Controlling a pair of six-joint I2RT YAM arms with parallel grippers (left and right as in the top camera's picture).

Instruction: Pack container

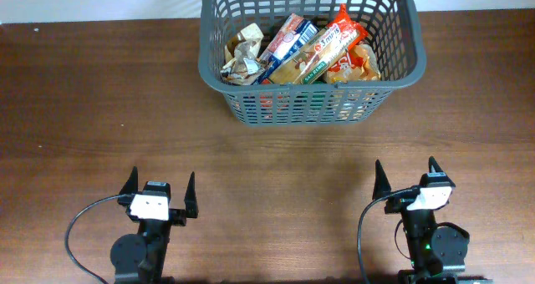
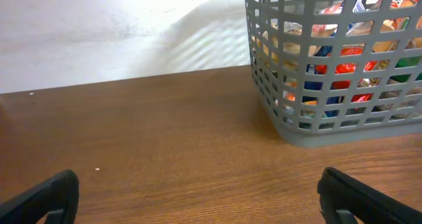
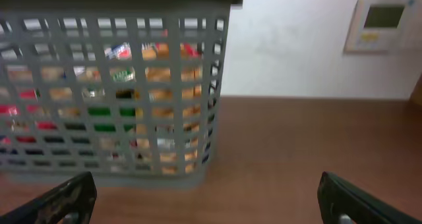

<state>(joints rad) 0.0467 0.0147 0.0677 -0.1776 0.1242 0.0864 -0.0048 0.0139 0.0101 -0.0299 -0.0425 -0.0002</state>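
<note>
Apparently the packing is nearing its end: the container (image 1: pixel 311 85) is sitting at the far middle of the table (image 1: pixel 84 109), holding several snack packs (image 1: pixel 301 50). Any last move is calling for a check for stray items while keeping both arms off the basket wall. The left gripper (image 1: pixel 161 180) and right gripper (image 1: pixel 405 167) are raised above the table at the near edge, well apart from it, their 2 fingers each spread wide and gripping nothing.

dark brown wood-grain table (image 1: pixel 267 159) with a tiny white speck (image 2: pixel 97 169) on it in the left wrist view, plain white wall (image 2: pixel 99 33) along its far edge, blurry beige wall panel (image 3: pixel 381 23) with a greyish screen, top right of the right wrist view
</note>
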